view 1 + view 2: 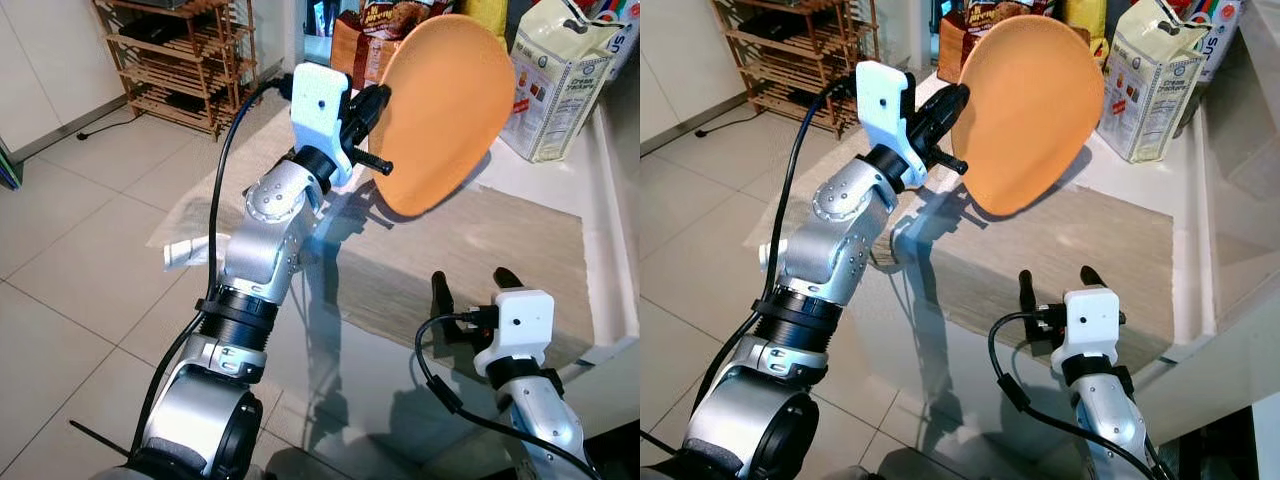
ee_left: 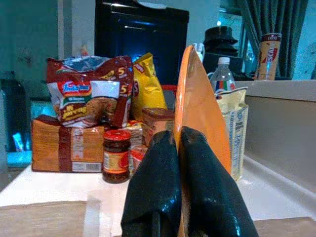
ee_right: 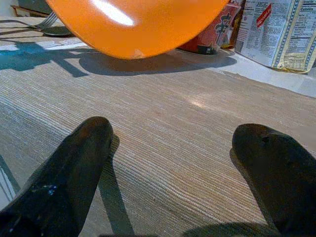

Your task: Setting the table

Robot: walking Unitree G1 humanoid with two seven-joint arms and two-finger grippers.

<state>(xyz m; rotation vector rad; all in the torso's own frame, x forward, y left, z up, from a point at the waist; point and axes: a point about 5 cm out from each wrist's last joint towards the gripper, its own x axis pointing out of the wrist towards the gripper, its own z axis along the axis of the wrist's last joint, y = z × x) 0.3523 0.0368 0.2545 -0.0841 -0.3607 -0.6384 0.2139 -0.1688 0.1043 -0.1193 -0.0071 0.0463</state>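
Above placemat [image 1: 480, 265], left fingers [image 2: 163, 192] pinching plate [image 1: 445, 110]

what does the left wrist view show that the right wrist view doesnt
Left wrist view alone: the left gripper shut on the rim of the orange plate, seen edge-on, with a red-lidded jar, noodle pack and water bottle behind.
Right wrist view alone: the right gripper open above the placemat, and a fork at the mat's far edge.
Both: the plate held above the table.
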